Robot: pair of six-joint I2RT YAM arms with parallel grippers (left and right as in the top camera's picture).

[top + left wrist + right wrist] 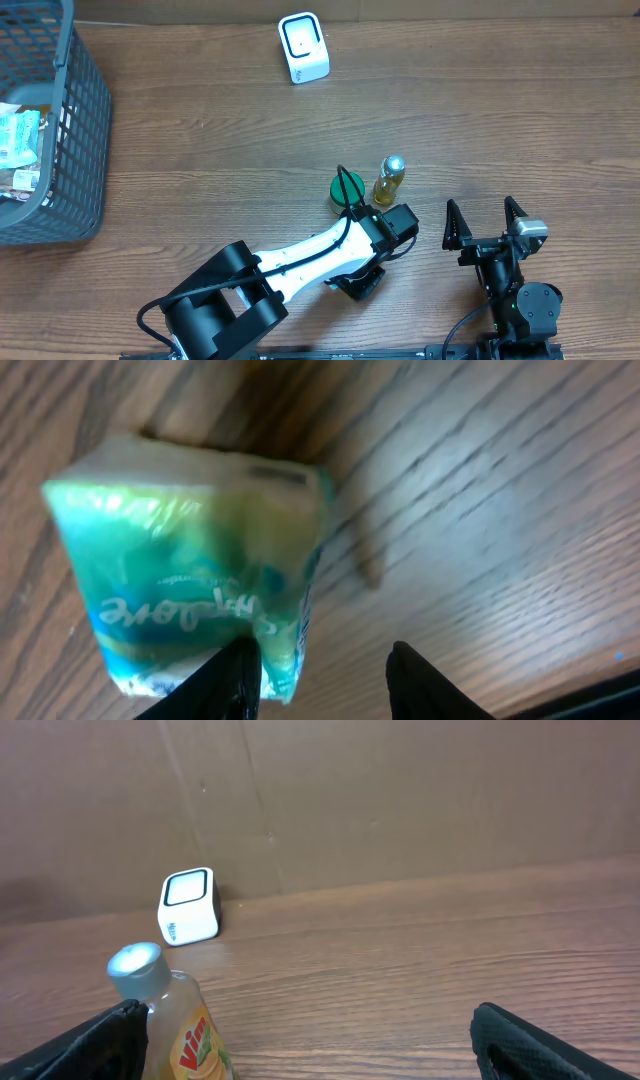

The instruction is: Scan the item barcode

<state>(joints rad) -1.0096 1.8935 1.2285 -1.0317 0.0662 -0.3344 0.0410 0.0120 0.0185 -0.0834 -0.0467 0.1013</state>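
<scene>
Tissue pack (190,560): a packet in green-and-blue wrap lies flat on the wooden tabletop (200,130), filling the left half of the left wrist view. Its printed lettering reads upside down there, and no barcode can be made out.
Left hand (322,650): its 2 dark fingers stand part-way apart at the bottom of the wrist view. The pack's near corner sits against the left one, and bare wood shows before the other. It grips nothing, and whether that finger actually touches the wrap cannot be told.
Left arm (300,265): white and black, it stretches from the front edge toward the middle of the tabletop.
Right hand (480,205): spread wide and empty, it is held well above the front right of the tabletop.
Bottle (390,178): it stands upright with yellow liquid, a silver cap and a "Vim" label, just beyond the end of the left arm and left of the right hand.
Scanner (303,47): a small white box with a dark-framed window stands at the far edge, well apart from both hands.
Basket (70,150): grey mesh at the left edge, with several wrapped packets inside.
</scene>
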